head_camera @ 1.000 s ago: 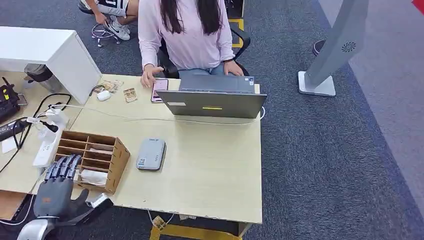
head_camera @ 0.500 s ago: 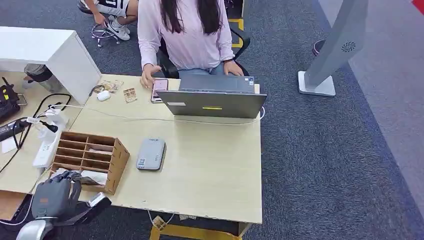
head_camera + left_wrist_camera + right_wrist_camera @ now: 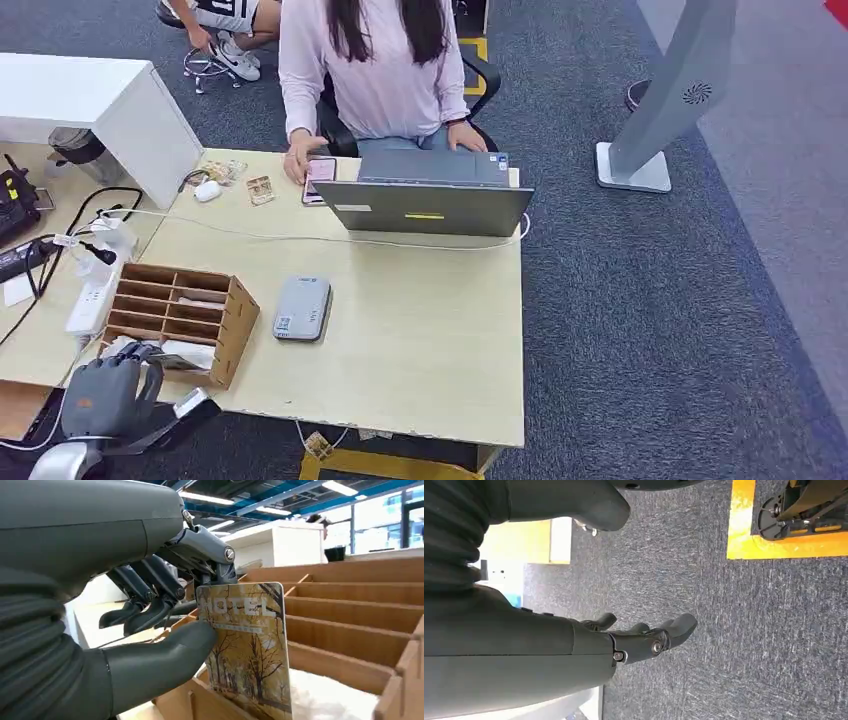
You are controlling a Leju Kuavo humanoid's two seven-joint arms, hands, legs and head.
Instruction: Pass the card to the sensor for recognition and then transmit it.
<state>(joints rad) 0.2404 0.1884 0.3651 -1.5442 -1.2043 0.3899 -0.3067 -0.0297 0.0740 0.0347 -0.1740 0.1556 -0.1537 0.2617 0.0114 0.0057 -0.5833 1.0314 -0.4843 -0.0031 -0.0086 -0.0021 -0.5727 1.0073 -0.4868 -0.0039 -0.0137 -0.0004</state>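
Hotel card pinched in left hand at the wooden organizer.

Left hand (image 3: 150, 630): thumb pressed on the printed face of the card (image 3: 247, 650), a finger (image 3: 210, 547) curled over its top edge from behind; remaining fingers bent, clear of the card. Card: upright, slightly tilted, tree print with the word HOTEL, lower end down inside a front slot of the wooden organizer (image 3: 185, 318). In the head view the left hand (image 3: 105, 398) sits at the organizer's near left corner, at the table (image 3: 420, 350) edge. Sensor (image 3: 302, 308): grey, flat, on the table just right of the organizer, apart from hand and card. Right hand (image 3: 644, 640): hanging over carpet, fingers loosely curved and parted, holding nothing. Person (image 3: 375, 70): seated at the far side behind a laptop (image 3: 425, 195).
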